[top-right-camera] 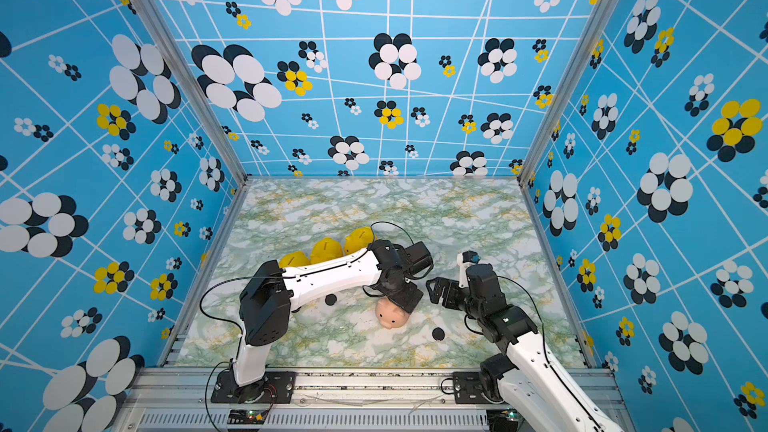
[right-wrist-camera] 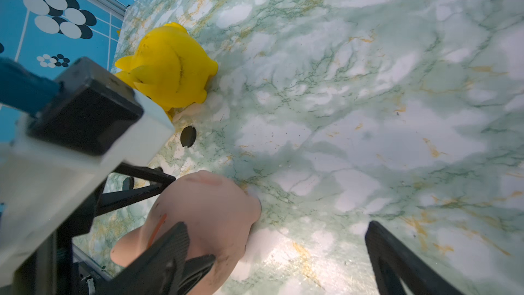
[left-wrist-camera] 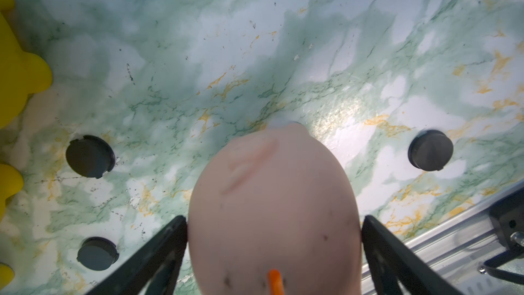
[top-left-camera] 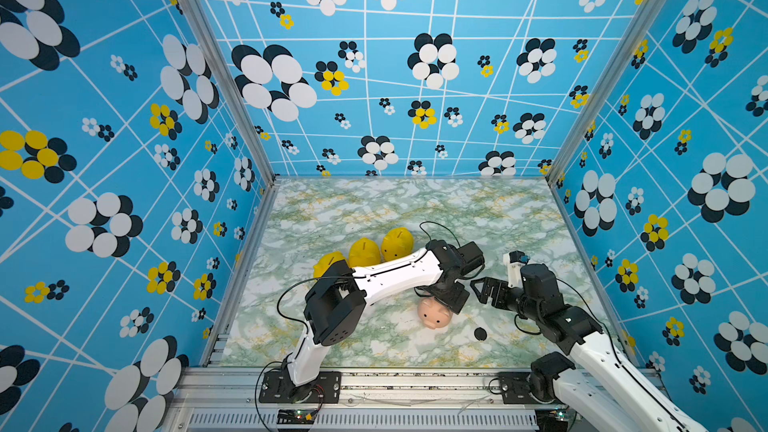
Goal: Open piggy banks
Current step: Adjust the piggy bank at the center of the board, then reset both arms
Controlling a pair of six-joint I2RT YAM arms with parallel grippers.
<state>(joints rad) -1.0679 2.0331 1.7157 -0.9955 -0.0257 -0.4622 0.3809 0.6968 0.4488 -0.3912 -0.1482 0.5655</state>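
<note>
We log: left claw (left-wrist-camera: 274, 218) grasping the pink piggy bank (top-left-camera: 435, 314), fingers (left-wrist-camera: 170, 239) against both flanks, bank on the worktop (top-left-camera: 415, 209) front-centre | right claw (right-wrist-camera: 276, 225) released, empty, just beside it | three yellow piggy banks (top-left-camera: 397, 243) in a row behind, partly hidden by the left arm (top-left-camera: 395, 274) | four loose black discs (left-wrist-camera: 90, 156) around.

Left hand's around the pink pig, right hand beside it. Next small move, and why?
Probably ease the left hand off the pink pig and back away. Its fingers sit at both flanks, but firm contact isn't clear. The pig stands upright on the table, underside hidden, but its plug is already out among the loose discs, so it needs no more handling.
</note>
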